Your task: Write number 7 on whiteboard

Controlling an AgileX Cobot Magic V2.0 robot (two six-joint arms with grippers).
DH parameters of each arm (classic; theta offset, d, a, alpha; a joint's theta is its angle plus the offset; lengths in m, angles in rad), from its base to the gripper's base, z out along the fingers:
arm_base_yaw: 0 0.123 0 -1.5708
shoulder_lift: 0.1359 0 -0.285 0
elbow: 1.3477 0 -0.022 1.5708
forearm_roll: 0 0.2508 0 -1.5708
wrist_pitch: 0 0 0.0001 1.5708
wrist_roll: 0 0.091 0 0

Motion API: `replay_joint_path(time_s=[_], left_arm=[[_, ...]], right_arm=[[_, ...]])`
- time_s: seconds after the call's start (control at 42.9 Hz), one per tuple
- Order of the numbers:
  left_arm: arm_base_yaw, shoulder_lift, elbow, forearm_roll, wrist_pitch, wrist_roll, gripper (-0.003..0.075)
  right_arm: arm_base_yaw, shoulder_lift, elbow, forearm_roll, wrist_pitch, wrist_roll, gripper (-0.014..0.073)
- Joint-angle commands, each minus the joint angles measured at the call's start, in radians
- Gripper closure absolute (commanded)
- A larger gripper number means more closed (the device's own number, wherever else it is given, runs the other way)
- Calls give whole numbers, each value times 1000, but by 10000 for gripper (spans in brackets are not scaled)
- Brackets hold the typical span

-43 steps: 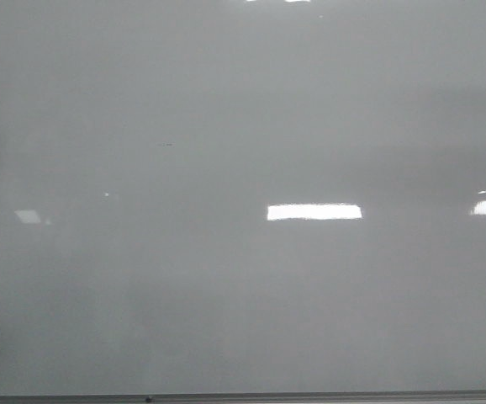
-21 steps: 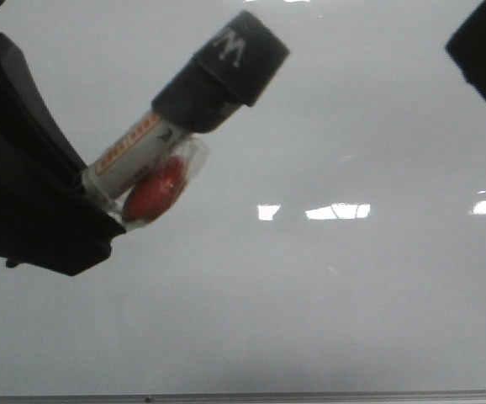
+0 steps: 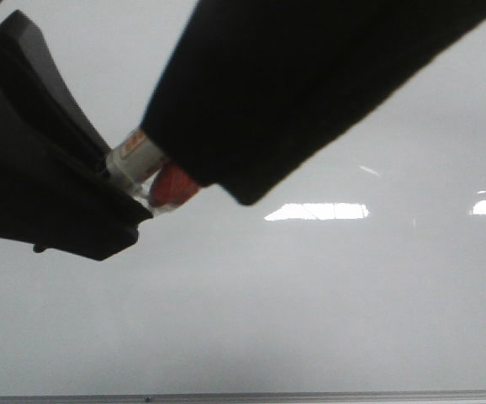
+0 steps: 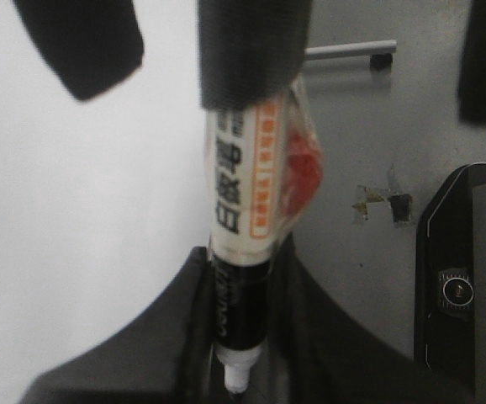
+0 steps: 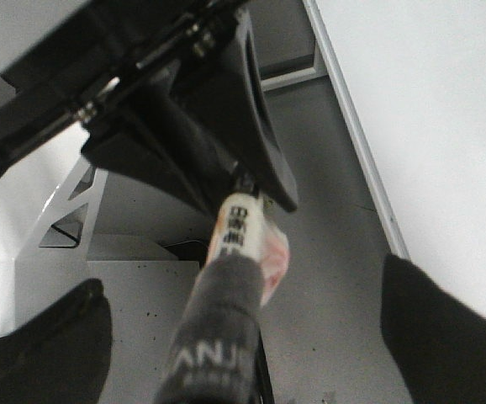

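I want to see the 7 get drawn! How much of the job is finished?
Nothing is drawn yet: the whiteboard is blank, with no 7 on it. Done: the left fingers grip the marker. In hand: the right fingers sit open on either side of its black cap, probably to pull it off. Left to do: uncap the marker, then write the 7.
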State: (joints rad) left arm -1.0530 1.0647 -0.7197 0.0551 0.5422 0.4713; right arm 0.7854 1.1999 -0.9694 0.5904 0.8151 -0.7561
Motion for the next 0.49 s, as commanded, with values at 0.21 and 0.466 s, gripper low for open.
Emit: replay_joint_path(time_s=[0.21,0.466], left_arm=[[-6,-19,-32,0,-72,-3,741],[-6,-24,-32,0,-118,-33,717]], right_arm=[[14,15,-76,50,-21,-19,238],[14,15,-76,50,33,-19,655]])
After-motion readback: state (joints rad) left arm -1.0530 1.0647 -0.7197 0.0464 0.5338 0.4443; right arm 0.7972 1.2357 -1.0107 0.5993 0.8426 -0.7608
